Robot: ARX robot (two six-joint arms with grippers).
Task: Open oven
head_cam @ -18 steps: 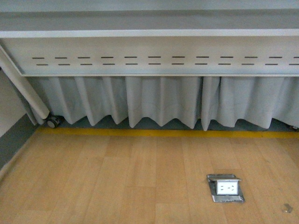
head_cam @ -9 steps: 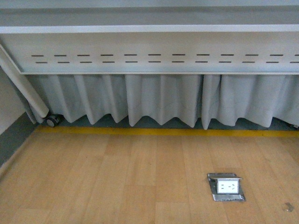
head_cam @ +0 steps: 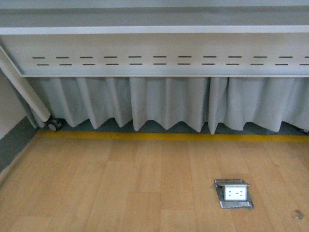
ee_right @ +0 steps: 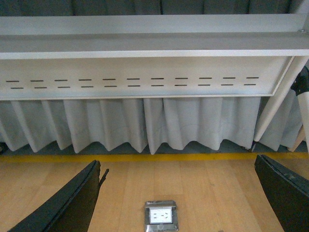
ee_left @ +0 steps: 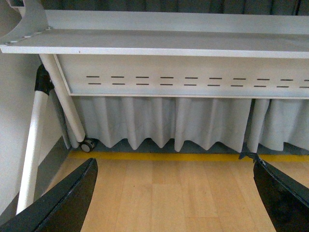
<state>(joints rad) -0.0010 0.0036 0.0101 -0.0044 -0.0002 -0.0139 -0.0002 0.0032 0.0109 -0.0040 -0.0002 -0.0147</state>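
Observation:
The oven is out of view in every frame. My left gripper (ee_left: 176, 193) is open, its two black fingers (ee_left: 63, 200) wide apart, with only bare wooden floor between them. My right gripper (ee_right: 178, 195) is also open and holds nothing; a metal floor socket (ee_right: 161, 216) lies on the floor between its fingers (ee_right: 67, 203). Neither arm shows in the front view.
A grey-white table (head_cam: 154, 48) with a slotted front panel spans the room ahead, white curtain (head_cam: 164, 104) below it. A yellow line (head_cam: 164, 137) runs along the wooden floor. The floor socket (head_cam: 233, 194) sits right of centre. A table leg with a caster (head_cam: 54, 125) is at left.
The front view has shifted very slightly: the table edge sits a little higher than one second ago. Since half a second ago nothing has visibly moved.

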